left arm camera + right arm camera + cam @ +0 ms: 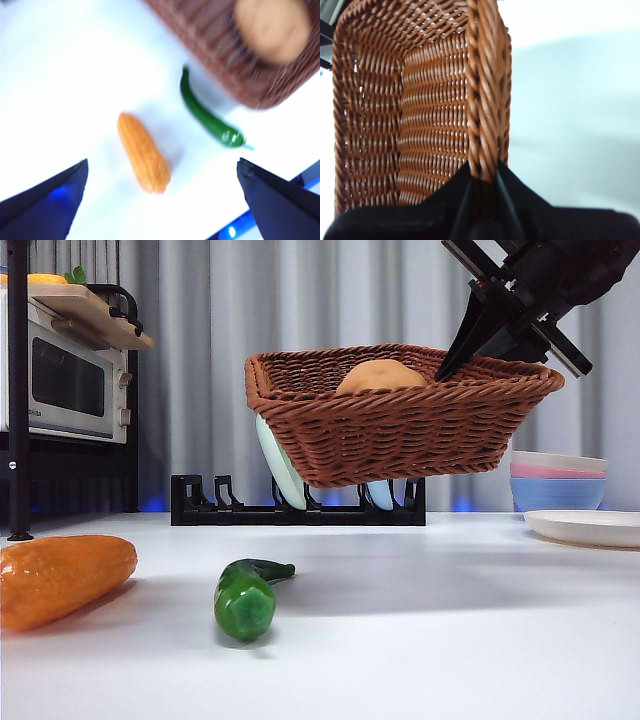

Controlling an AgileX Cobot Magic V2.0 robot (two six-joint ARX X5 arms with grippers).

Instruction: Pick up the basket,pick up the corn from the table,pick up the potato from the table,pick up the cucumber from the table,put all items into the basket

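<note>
well, the wide, shallow basket of dark brown woven wicker (400,425) hangs in the air above the broad white table (450,620), lifted clear of it and tilted a little. the right gripper (452,362) comes down from the top corner of the front view, big and black, and its two jaws are clamped on the braided rim at one side of the basket; the right wrist view shows the rim pinched between them, with the woven inside wall running away from the camera. inside the basket sits the smooth, round tan-orange potato (380,376), its top just showing over the rim.

down on the table, the long, thick orange-yellow corn cob (62,578) lies on its side near the front edge, and the slender, glossy dark green cucumber (247,594) lies near it, the two apart and not touching. both are on the bare tabletop, outside the basket.

the left gripper (162,200) hovers over the table with its jaws spread wide and nothing between them; its wrist view looks down on the corn and cucumber, with the basket's corner and the potato blurred beyond them.

behind, a black dish rack (297,508) holds pale plates, a stack of pastel bowls (558,480) stands to one side, and a white microwave oven (65,380) sits on a dark shelf.
</note>
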